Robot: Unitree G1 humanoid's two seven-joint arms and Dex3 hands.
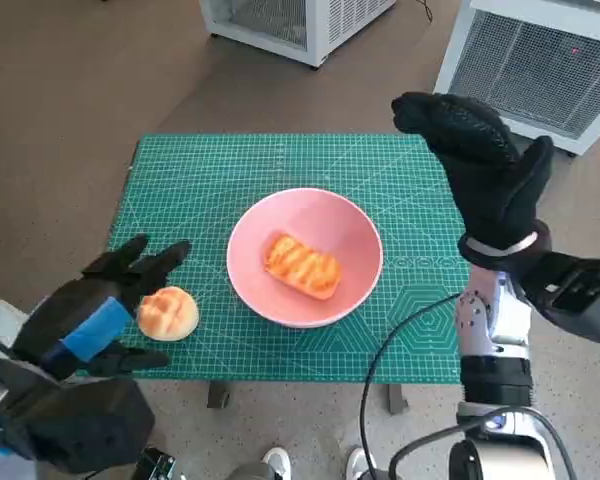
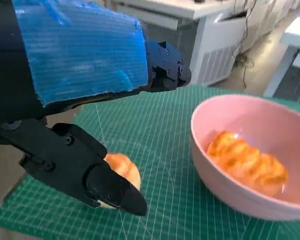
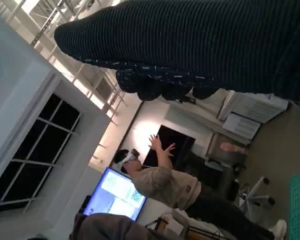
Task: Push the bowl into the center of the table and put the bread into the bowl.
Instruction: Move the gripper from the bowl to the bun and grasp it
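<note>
I see the pink bowl (image 1: 305, 257) sitting about mid-table on the green cutting mat (image 1: 230, 170) that covers the table, and inside it lies an oblong, golden toasted bread piece (image 1: 302, 266). My left robot hand (image 1: 95, 305) is low over the mat's near left corner, fingers spread and holding nothing. A second piece, a round bread bun (image 1: 168, 313), rests on the mat just beside that hand's fingers, between the hand and the bowl; from the left wrist view the bun (image 2: 121, 170) sits under the black fingers (image 2: 97, 177), and I cannot tell whether they touch it. The bowl (image 2: 250, 155) stands just beyond the bun from this hand, apart from it.

My right robot hand (image 1: 483, 165) is raised well above the far right side of the table, its gloved fingers extended and empty, well apart from the bowl. Its wrist camera looks out at a person (image 3: 170, 185) standing by a monitor (image 3: 117, 195).
</note>
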